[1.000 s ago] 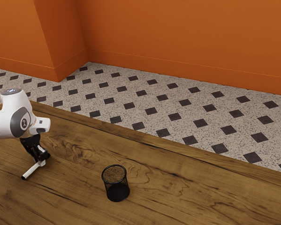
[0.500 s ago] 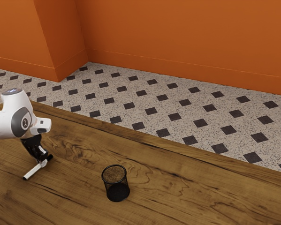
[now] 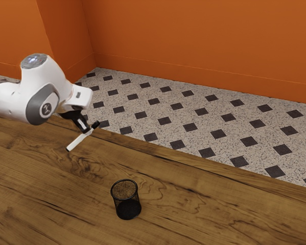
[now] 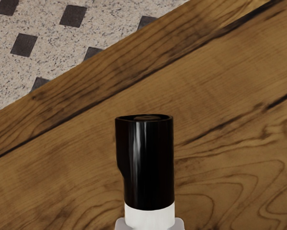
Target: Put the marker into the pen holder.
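Observation:
My gripper (image 3: 88, 129) is shut on the white marker (image 3: 78, 141), up above the table toward the exterior view's left. The marker lies slanted across the fingertips, its black cap at the upper right end and its dark tip at the lower left. In the wrist view the marker's black cap (image 4: 145, 163) stands out large, with part of the white barrel below it. The black mesh pen holder (image 3: 126, 200) stands upright on the table, lower than the gripper and farther toward the exterior view's right.
The wooden table (image 3: 193, 204) has its far edge running behind the pen holder. Beyond that edge lie a speckled floor with dark diamonds (image 3: 190, 127) and an orange wall (image 3: 204, 41).
My gripper has risen and moved toward the exterior view's right, carrying the marker up off the table area. The pen holder has stayed where it was.

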Robot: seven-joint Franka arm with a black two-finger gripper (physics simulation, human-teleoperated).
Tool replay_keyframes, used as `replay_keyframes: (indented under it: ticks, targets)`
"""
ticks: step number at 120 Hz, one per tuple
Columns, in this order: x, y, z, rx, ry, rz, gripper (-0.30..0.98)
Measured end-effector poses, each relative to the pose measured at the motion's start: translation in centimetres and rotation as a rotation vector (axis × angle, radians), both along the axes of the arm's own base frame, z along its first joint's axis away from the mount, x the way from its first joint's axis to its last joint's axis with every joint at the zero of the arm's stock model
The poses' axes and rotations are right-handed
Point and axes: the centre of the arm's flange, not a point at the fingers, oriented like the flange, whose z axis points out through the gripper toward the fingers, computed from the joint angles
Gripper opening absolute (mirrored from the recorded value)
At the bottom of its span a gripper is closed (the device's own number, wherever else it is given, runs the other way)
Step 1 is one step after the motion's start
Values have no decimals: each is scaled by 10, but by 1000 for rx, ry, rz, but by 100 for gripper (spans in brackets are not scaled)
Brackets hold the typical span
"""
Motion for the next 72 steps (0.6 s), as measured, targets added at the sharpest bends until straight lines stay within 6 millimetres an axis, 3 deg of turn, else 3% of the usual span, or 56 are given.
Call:
replay_keyframes:
  ticks: [15,24,37,59,72]
  targets:
    - [0,-49,13,7,-75,-60,-10]
    - [-16,-85,29,5,-124,-98,-10]
    - [-25,-123,36,-22,-170,-115,-10]
    - [-44,-183,20,-165,-215,-68,-10]
    - [-63,-197,9,-233,-219,-9,-10]
